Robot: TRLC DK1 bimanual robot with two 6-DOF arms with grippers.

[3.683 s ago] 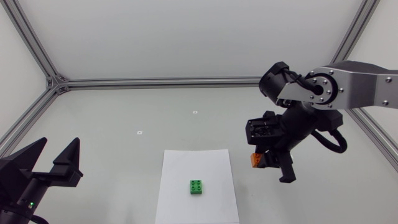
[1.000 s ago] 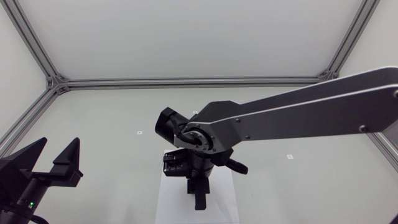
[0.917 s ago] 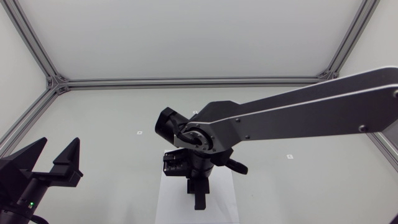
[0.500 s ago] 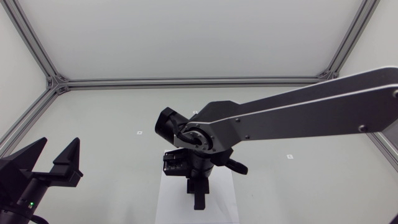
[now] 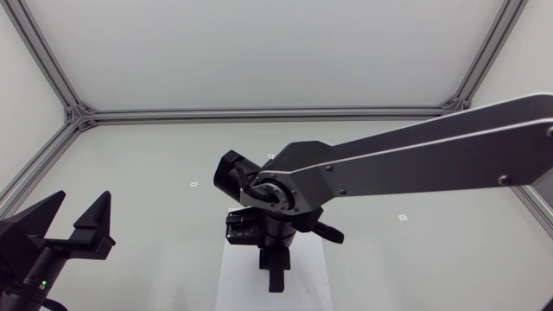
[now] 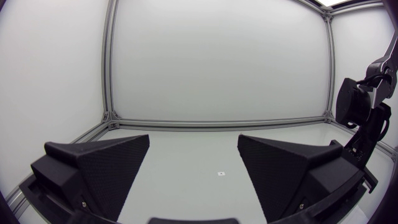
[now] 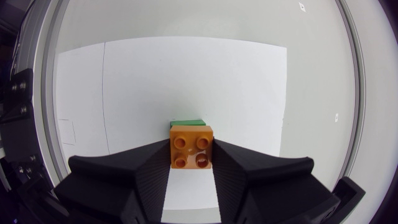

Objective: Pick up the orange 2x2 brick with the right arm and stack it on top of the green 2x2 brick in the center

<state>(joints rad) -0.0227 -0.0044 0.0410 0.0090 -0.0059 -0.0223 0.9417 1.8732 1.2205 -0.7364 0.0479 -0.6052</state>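
1. Swinging in from the right since the earliest frame, the right arm (image 5: 415, 160) ended over the white paper sheet (image 7: 186, 74) and barely shifted afterwards.
2. The right gripper (image 7: 191, 157) was clamped on the orange 2x2 brick (image 7: 191, 151), one finger on each opposite side.
3. That brick sat studs-up and square to the fingers, with no long axis. It was directly over the green 2x2 brick (image 7: 187, 122), only a sliver of which showed.
4. The left gripper (image 5: 79, 207) rested well apart from the sheet, fingers spread wide.

Holds the right arm (image 5: 415, 160) stretched in from the right edge past the table's middle, wrist bent downward. Clamps the right gripper (image 7: 191, 150) on an orange 2x2 brick (image 7: 191, 145), one finger on each side. Keeps the left arm (image 5: 17, 272) low at the left edge, with the left gripper (image 5: 79, 206) spread wide.
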